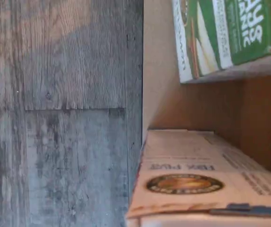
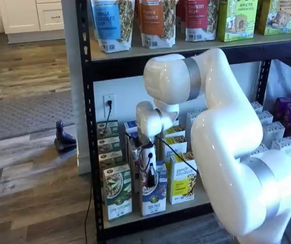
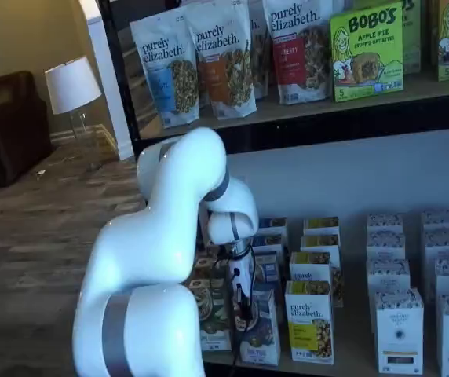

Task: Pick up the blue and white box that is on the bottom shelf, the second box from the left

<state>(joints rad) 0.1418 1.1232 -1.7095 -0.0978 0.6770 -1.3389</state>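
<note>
Below stocked shelves, the white arm (image 2: 222, 147) bends down; end effector (image 2: 150, 175) clamped on the blue and white box (image 2: 153, 195).

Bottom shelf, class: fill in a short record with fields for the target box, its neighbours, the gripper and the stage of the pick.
target: the blue and white box, front of its row on the bottom shelf
left neighbour: green and white carton
right neighbour: yellow and white carton
gripper: the gripper at the top of the blue and white box, fingers closed on it
box position: standing upright on the shelf board, not lifted
stage: grasp made, lift not yet done
</note>
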